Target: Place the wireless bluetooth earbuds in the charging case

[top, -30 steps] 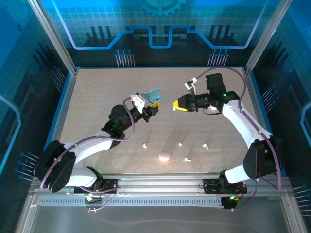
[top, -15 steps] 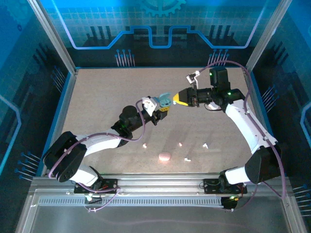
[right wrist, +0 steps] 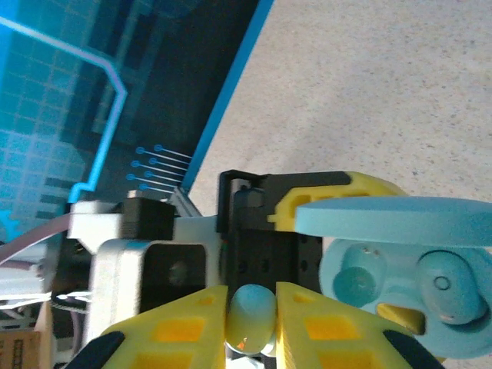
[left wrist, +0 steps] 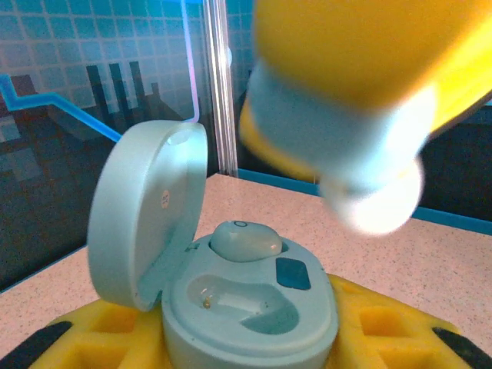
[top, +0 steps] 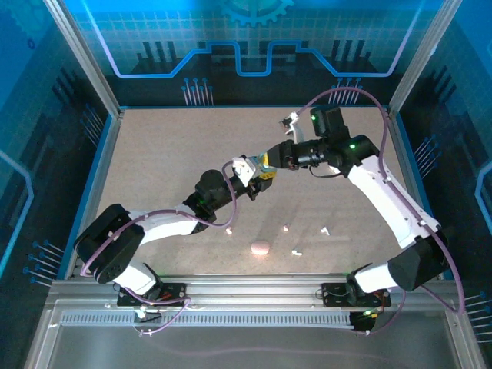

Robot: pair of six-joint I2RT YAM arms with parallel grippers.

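The light blue charging case (left wrist: 250,311) stands open with its lid (left wrist: 146,215) up, and my left gripper (top: 259,172) is shut on its base between yellow fingers (left wrist: 84,342). One light blue earbud (left wrist: 244,240) sits in the far slot, while the near slot (left wrist: 231,296) is bare. My right gripper (top: 270,160) is shut on a second light blue earbud (right wrist: 252,314), which hangs blurred just above the case (right wrist: 400,284) in the left wrist view. Both grippers meet mid-table, almost touching.
A closed pink case (top: 260,248) lies near the front of the table. Small pink and white earbuds are scattered around it: one pink earbud (top: 229,229), another pink earbud (top: 285,227), a white earbud (top: 325,230) and a second white earbud (top: 296,251).
The left gripper has carried the open case right and toward the centre. The right gripper has swung left with its earbud until it sits just over the case.
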